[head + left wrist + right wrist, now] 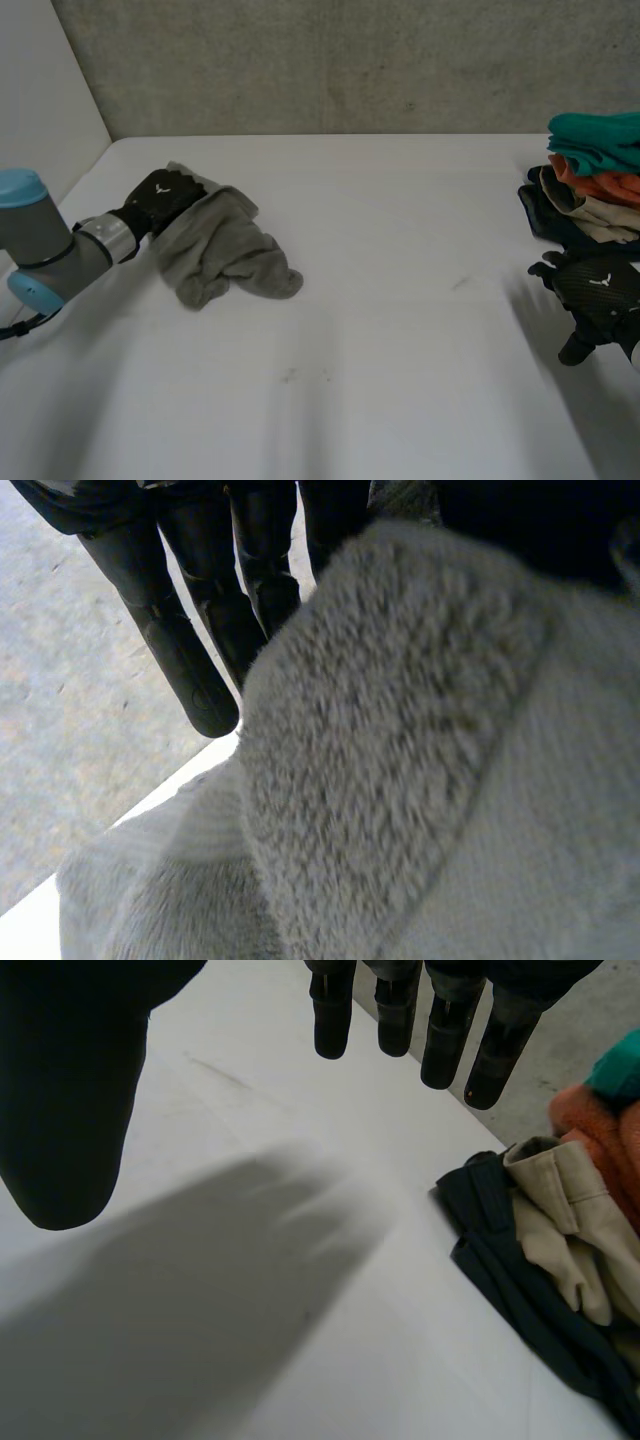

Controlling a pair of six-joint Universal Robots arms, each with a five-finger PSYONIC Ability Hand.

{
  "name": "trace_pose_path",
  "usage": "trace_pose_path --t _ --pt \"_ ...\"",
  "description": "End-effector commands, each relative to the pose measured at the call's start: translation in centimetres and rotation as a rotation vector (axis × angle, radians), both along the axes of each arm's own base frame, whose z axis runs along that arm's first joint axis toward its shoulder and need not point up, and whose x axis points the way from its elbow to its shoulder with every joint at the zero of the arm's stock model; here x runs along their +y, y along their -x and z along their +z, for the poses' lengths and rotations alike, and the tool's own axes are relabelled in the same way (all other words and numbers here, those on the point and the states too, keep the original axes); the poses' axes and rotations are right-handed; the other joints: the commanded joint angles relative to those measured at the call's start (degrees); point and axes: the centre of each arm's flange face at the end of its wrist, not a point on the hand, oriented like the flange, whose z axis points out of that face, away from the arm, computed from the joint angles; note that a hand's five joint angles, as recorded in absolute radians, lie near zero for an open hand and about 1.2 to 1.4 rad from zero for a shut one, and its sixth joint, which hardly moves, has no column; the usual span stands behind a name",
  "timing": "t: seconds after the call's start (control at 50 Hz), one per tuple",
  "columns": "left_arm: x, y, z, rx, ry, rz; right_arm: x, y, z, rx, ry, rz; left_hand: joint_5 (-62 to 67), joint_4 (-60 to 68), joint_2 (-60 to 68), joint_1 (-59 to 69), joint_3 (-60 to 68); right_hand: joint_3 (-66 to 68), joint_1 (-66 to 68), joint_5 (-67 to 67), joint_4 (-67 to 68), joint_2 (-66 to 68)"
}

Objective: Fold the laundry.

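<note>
At the grey cloth (220,245), grip unclear, sits the left hand (160,195); right hand (600,290), fingers apart, near pile (595,170).

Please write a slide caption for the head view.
Left hand at a grey cloth; right hand open near stacked clothes.

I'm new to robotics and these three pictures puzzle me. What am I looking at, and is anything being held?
It is a two-armed robot with black hands at a white table. The wide picture looks down from between the arms; the other two come from a camera on each wrist. The left hand is at an edge of a crumpled grey cloth; whether it grips the cloth cannot be told. The right hand, its fingers straight, holds nothing and is beside a pile of clothes.
</note>
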Motion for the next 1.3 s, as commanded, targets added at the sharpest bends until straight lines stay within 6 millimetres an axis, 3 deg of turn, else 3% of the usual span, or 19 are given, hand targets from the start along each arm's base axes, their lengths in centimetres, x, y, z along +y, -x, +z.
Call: trace_pose_path --t 0.02,0.04,0.1,0.12,0.18,0.2,0.26,0.28,0.36,0.4,0.42,0.44,0.5,0.58,0.68,0.84,0.94,1.1,1.3 --pt "3.4 3.9 4.9 -0.021 0.089 -0.077 -1.1 0.3 1.6 0.003 0.052 -0.015 15.3 13.5 13.3 15.6 14.0 -2.2 -1.6 -3.8 -3.4 -2.5" --pt "4.9 4.8 6.6 -0.011 0.1 -0.101 -1.2 0.3 1.9 0.005 0.064 -0.017 15.3 13.5 13.3 15.6 14.0 -2.2 -1.6 -3.8 -3.4 -2.5" --pt "8.3 7.2 8.4 0.016 0.088 -0.167 -1.5 0.3 3.7 0.01 0.111 -0.016 15.3 13.5 13.3 15.6 14.0 -2.2 -1.6 -3.8 -3.4 -2.5" --pt "11.1 9.1 9.0 0.033 0.065 -0.227 -1.5 0.3 4.1 0.01 0.117 -0.017 15.3 13.5 13.3 15.6 14.0 -2.2 -1.6 -3.8 -3.4 -2.5" --pt "15.2 11.5 9.6 0.054 0.037 -0.311 -1.4 -0.4 5.4 -0.001 0.126 0.002 15.3 13.5 13.3 15.6 14.0 -2.2 -1.6 -3.8 -3.4 -2.5" --pt "17.7 12.6 9.9 0.064 0.016 -0.357 -1.4 -0.8 5.6 -0.011 0.124 0.013 15.3 13.5 13.3 15.6 14.0 -2.2 -1.6 -3.8 -3.4 -2.5" --pt "21.1 14.0 9.7 0.069 -0.024 -0.398 -1.2 -2.6 7.0 -0.086 0.122 0.059 15.3 13.5 13.3 15.6 14.0 -2.2 -1.6 -3.8 -3.4 -2.5" --pt "23.2 14.8 9.4 0.071 -0.053 -0.407 -1.2 -2.9 7.3 -0.105 0.122 0.064 15.3 13.5 13.3 15.6 14.0 -2.2 -1.6 -3.8 -3.4 -2.5" --pt "27.4 16.8 8.6 0.065 -0.097 -0.432 -1.7 -3.7 8.2 -0.176 0.123 0.071 15.3 13.5 13.3 15.6 14.0 -2.2 -1.6 -3.8 -3.4 -2.5" --pt "28.6 17.3 8.9 0.062 -0.077 -0.426 -2.1 -4.1 7.9 -0.197 0.107 0.08 -7.7 -9.5 -9.7 -7.5 -9.1 -2.2 -1.6 -3.8 -3.4 -2.5" --pt "28.9 17.5 9.3 0.067 -0.055 -0.399 -2.2 -4.4 7.8 -0.199 0.102 0.089 -29.2 -31.0 -31.2 -28.9 -30.5 -2.2 -1.6 -3.8 -3.4 -2.5" --pt "28.7 17.5 9.7 0.074 -0.041 -0.367 -2.3 -4.8 7.7 -0.2 0.094 0.097 -34.4 -36.2 -36.4 -34.2 -35.8 -2.2 -1.6 -3.8 -3.4 -2.5" --pt "27.3 16.5 12.0 0.11 0.03 -0.211 -2.2 -6.7 7.0 -0.196 0.067 0.136 -37.7 -39.4 -39.6 -37.4 -39.0 -2.2 -1.6 -3.8 -3.4 -2.5" --pt "25.8 14.8 12.1 0.1 0.036 -0.042 -2.0 -7.9 6.6 -0.191 0.053 0.143 -47.9 -49.7 -49.8 -47.6 -49.2 -2.2 -1.6 -3.8 -3.4 -2.5" --pt "26.7 13.1 11.3 0.053 -0.013 0.003 -1.4 -8.6 6.4 -0.184 0.033 0.155 -48.1 -49.9 -50.0 -47.8 -49.4 -2.2 -1.6 -3.8 -3.4 -2.5" --pt "28.0 9.1 10.9 0.018 -0.078 0.086 1.8 -10.0 6.5 -0.167 -0.149 0.215 -48.3 -50.1 -50.2 -48.0 -49.6 -2.2 -1.6 -3.8 -3.4 -2.5" --pt "29.5 7.2 9.1 -0.04 -0.163 0.123 3.4 -10.8 6.7 -0.154 -0.216 0.256 -47.6 -49.4 -49.5 -47.3 -48.9 -2.2 -1.6 -3.8 -3.4 -2.5" --pt "31.1 6.3 7.3 -0.087 -0.242 0.138 5.0 -12.4 5.4 -0.126 -0.276 0.314 -47.4 -49.2 -49.4 -47.2 -48.8 -2.2 -1.6 -3.8 -3.4 -2.5" --pt "29.8 8.0 4.4 -0.094 -0.255 0.119 6.1 -13.7 3.5 -0.12 -0.345 0.348 -42.6 -44.3 -44.5 -42.3 -43.9 -2.2 -1.6 -3.8 -3.4 -2.5"
